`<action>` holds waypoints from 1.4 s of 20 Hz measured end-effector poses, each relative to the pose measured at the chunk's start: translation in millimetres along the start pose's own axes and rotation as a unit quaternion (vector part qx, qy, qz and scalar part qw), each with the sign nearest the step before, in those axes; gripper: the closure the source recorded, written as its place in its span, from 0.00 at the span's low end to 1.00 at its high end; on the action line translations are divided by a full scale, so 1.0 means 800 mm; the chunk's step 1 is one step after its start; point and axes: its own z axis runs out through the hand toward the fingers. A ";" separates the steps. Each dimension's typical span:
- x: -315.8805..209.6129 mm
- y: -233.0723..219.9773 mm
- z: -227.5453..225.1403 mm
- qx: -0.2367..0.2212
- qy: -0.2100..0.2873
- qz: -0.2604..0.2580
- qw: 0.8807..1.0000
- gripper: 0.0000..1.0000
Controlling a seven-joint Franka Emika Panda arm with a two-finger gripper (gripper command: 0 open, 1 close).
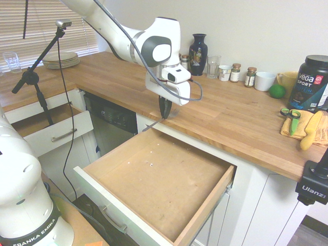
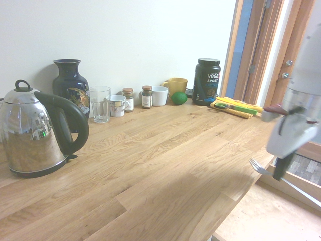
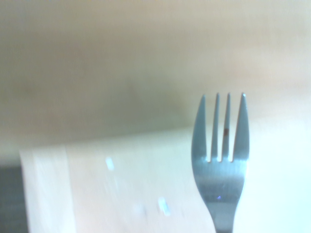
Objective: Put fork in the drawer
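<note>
The fork (image 1: 149, 125) is slim and silver. It sticks out sideways from my gripper (image 1: 165, 114), which is shut on its handle. The fork hangs just above the back edge of the drawer (image 1: 159, 184), where the wooden counter (image 1: 230, 118) ends. The drawer is pulled wide open, with a bare light-brown floor and a white front panel (image 1: 110, 205). In the second exterior view the fork's tines (image 2: 257, 166) point away from the gripper (image 2: 281, 170), over the counter's edge, with the drawer floor (image 2: 266, 216) below. The wrist view shows the fork (image 3: 221, 160) close up over the blurred drawer wood.
A smaller drawer (image 1: 51, 128) stands open at the left, beside a black dishwasher (image 1: 110, 125). Along the wall are plates (image 1: 60, 60), a dark vase (image 1: 198, 54), a glass (image 1: 213, 66), jars, a lime (image 1: 277, 91) and a Vega tub (image 1: 311, 82). Green scissors (image 1: 290, 115) lie on a yellow cloth. A kettle (image 2: 35, 133) stands near.
</note>
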 end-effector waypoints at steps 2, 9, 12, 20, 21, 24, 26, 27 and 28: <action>-0.017 0.034 0.015 -0.001 -0.002 0.003 1.000 1.00; -0.029 0.088 0.042 0.001 0.001 0.000 1.000 1.00; -0.023 0.092 0.054 0.002 0.003 -0.003 1.000 1.00; -0.005 0.092 0.122 -0.014 -0.002 0.000 1.000 1.00; -0.001 0.089 0.131 -0.015 -0.003 0.000 1.000 1.00; 0.013 0.080 0.156 -0.020 -0.004 0.002 1.000 1.00; 0.022 0.074 0.171 -0.025 -0.006 0.003 1.000 1.00; 0.025 0.070 0.177 -0.027 -0.007 0.004 1.000 1.00; 0.029 0.066 0.182 -0.028 -0.007 0.003 1.000 1.00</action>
